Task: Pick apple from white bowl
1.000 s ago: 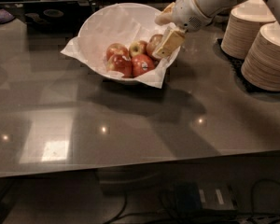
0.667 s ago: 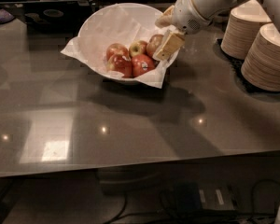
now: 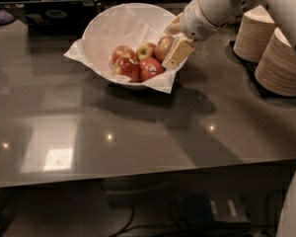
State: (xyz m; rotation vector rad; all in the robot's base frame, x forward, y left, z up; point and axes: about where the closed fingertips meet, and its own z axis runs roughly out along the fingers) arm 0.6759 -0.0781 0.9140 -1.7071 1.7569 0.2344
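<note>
The white bowl (image 3: 106, 26), lined with crinkled white paper, stands at the back middle of the dark table. Several apples lie in it. The apple (image 3: 163, 46), pale tan with a reddish blush, sits at the right side of the pile. A small yellow-red apple (image 3: 145, 50) is to its left, and a deep red apple with a sticker (image 3: 151, 68) is in front. My gripper (image 3: 172, 43) reaches in over the bowl's right rim from the right and is right at the tan apple, touching or nearly touching it.
Two stacks of paper plates (image 3: 281, 63) stand at the right on a dark mat. My white arm (image 3: 222, 4) comes in from the upper right. Dark objects (image 3: 54, 14) lie behind the bowl at the table's far edge.
The gripper has shifted only slightly at the tan apple. The apples and bowl have not moved.
</note>
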